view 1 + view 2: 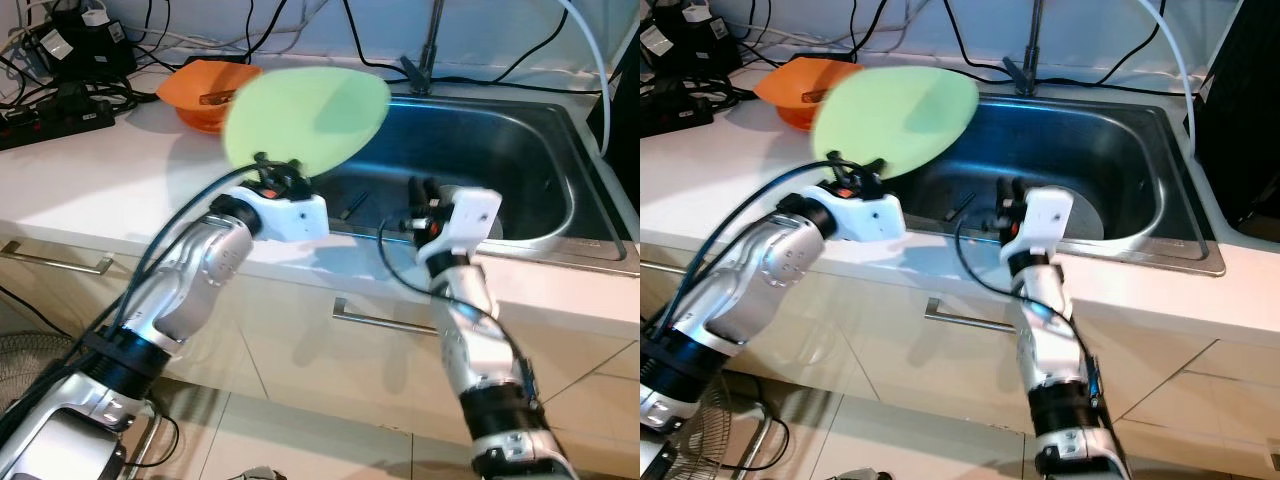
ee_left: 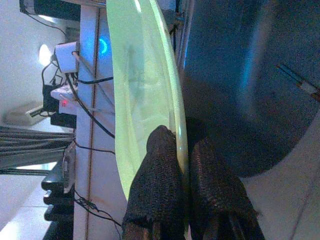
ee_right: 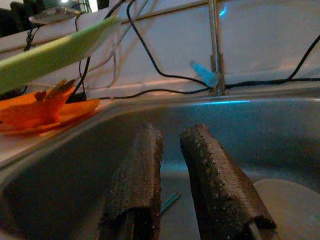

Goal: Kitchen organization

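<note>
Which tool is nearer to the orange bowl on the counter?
Left. The left tool holds the green plate beside the orange bowl. The right tool is over the sink, farther away.

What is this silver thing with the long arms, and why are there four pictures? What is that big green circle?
It is a robot that helps in a kitchen. Two pictures come from cameras in its head, looking down at its own silver arms. The other two come from small cameras on its wrists, looking along its black fingers.

The green circle is a green plate. The left claw pinches its edge and holds it up over the white counter and the corner of the metal sink. The right claw holds nothing; its fingers are a little apart, over the sink's front edge.

Behind the plate sits an orange bowl, with black cables nearby. Chopsticks and a pale round thing, maybe a plate, lie in the sink.
</note>
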Motion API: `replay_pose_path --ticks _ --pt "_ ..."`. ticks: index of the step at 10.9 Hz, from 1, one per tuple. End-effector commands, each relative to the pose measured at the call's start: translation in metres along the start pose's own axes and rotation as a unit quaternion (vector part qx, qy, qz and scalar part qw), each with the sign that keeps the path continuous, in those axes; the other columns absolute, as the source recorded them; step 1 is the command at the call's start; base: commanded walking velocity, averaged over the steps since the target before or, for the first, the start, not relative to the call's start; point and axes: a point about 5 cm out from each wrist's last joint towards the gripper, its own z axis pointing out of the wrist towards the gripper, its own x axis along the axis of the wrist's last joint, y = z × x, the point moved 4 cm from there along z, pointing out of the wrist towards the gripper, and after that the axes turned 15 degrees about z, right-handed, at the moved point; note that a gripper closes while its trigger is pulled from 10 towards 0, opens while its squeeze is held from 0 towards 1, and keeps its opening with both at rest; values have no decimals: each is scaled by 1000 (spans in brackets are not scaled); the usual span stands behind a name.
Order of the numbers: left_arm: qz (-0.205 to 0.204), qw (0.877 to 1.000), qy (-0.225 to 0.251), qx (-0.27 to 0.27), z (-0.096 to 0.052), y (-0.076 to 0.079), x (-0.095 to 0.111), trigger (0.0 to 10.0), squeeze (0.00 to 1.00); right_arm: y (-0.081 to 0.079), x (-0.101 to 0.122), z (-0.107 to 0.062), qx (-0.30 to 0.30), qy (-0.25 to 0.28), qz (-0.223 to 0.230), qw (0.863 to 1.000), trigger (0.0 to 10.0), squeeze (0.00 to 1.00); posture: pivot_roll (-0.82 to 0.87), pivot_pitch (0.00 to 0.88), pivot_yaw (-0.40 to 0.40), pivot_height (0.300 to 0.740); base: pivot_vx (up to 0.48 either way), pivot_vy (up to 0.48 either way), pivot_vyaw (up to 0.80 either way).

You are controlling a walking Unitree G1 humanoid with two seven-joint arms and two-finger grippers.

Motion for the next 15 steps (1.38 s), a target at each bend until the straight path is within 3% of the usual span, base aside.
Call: replay_pose_path --ticks 1,2,3,4,5,6,8,11,14,15 --pt "5 999 -1 32 3 -15 -2 10000 0 -4 16 7 7 18 3 1000 10000 0 28 0 55 740 0 0 0" --pt "3 999 5 32 4 -13 -1 10000 0 -4 23 10 9 22 0 1000 10000 0 26 0 55 740 0 0 0" --pt "-1 999 9 33 5 -12 0 10000 0 -2 33 14 8 28 7 1000 10000 910 25 0 52 740 0 0 0" --pt "-5 999 11 33 5 -11 2 10000 0 -3 39 17 11 34 20 999 10000 1000 23 0 51 740 0 0 0" --pt "-8 999 16 30 7 -7 5 10000 0 -7 49 23 8 37 54 998 10000 871 20 0 50 740 0 0 0" --pt "-9 999 20 31 7 -7 7 10000 0 -10 49 25 8 29 71 997 10000 0 18 0 50 740 0 0 0" --pt "-12 999 29 32 10 -6 12 10000 0 -15 49 29 3 6 175 985 10000 0 18 0 51 740 0 0 0" --pt "-11 999 38 30 12 -5 16 10000 0 -20 41 28 10 -30 237 971 10000 0 19 0 53 740 0 0 0" --pt "-12 998 49 23 15 -2 22 10000 0 -30 50 29 30 -29 312 949 10000 0 12 0 59 740 0 0 0" --pt "-11 998 57 18 16 -1 25 10000 0 -31 51 29 32 -30 319 947 10000 0 15 0 58 740 0 0 0"
